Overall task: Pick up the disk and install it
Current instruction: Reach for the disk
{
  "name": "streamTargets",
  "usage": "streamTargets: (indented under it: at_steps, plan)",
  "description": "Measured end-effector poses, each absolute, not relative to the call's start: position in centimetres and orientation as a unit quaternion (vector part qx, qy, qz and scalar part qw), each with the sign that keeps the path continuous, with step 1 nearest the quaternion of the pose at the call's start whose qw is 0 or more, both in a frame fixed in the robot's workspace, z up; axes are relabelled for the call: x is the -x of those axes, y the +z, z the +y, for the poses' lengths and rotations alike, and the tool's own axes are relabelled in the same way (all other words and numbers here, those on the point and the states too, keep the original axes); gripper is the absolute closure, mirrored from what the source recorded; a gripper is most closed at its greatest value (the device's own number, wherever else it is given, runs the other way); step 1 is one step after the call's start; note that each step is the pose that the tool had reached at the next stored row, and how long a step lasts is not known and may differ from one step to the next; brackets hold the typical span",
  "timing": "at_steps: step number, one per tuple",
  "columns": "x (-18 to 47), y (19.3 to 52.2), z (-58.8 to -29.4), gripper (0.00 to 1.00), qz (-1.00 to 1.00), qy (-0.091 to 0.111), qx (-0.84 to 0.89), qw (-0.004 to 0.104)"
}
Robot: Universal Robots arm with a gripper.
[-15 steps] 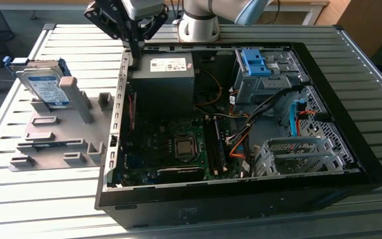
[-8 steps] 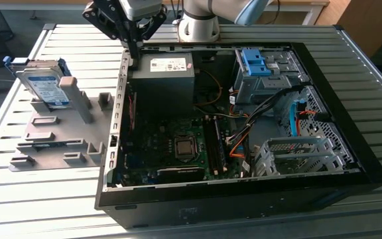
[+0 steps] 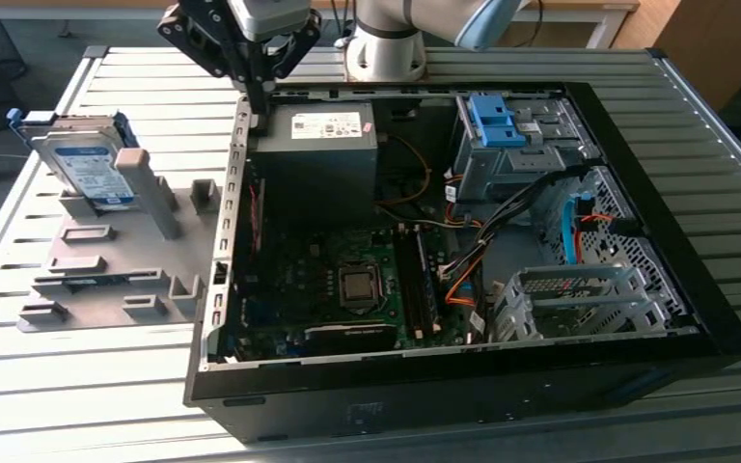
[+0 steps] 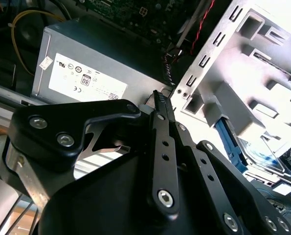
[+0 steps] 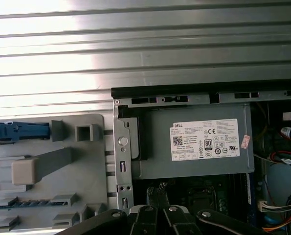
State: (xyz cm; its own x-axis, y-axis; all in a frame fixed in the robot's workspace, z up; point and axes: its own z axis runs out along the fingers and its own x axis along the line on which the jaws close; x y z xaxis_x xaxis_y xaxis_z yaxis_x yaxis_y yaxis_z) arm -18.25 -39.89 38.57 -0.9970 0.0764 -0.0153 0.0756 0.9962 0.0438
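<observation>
Hovering with the pincer (image 3: 259, 104) over the far corner of the open computer case (image 3: 718, 309), on the exterior view's left, right above the edge where the power supply (image 3: 319, 154) is sitting. Showing both fingers pressed together at the tips in both wrist views, so closed and gripping nothing.

Finding the disk (image 3: 88, 164) outside the case altogether, propped in the grey fixture (image 3: 113, 280) that is lying on the slatted worktop (image 3: 88, 415), toward the exterior view's left of the pincer and well apart from it. Leaning nearly upright there against a grey post, label face turned toward the near side, top edge with its blue rail (image 5: 18, 131) running across the exterior view. Appearing edge-on in the first wrist view, as a thin blue strip at the fixture's far end, beside the case wall rather than under the fingers.

Judging the key relation this way: lying sideways from the pincer, across the case's left wall, not below it. Judging too that the long axis is rising steeply out of the fixture rather than lying flat, leaving the thin upper edge as the part facing upward. Not yet touching the disk; nothing installed in the case so far as can be told.
</observation>
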Motion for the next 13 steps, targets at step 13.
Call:
streamTargets:
  at_steps: [13]
  plan:
    - [18.59,38.52,-39.89,0.89,0.999,0.022,-0.038,0.008]
